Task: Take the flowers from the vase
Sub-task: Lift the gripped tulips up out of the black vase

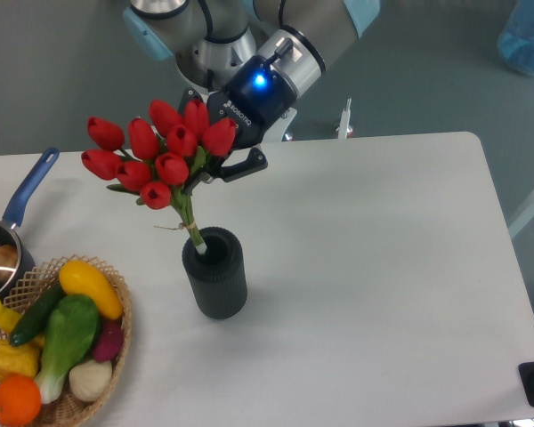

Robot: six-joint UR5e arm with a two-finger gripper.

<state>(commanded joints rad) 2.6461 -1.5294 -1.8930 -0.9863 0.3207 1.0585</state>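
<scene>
The flowers (156, 151), a bunch of red tulip buds with green leaves, hang tilted to the left above the vase (215, 273). Their pale tied stems (192, 227) slant down to the vase's rim, and only the stem tips still reach its mouth. The vase is a dark grey ribbed pot standing upright near the table's middle left. My gripper (221, 165) is behind the buds at the top of the bunch, shut on the flowers just under the heads. One dark finger (242, 165) shows to the right of the buds; the other is hidden by them.
A woven basket (117, 289) of toy vegetables and fruit sits at the front left. A blue-handled saucepan (18, 209) lies at the left edge. The arm's base (215, 53) stands behind the table. A blue translucent object (527, 36) is at the top right.
</scene>
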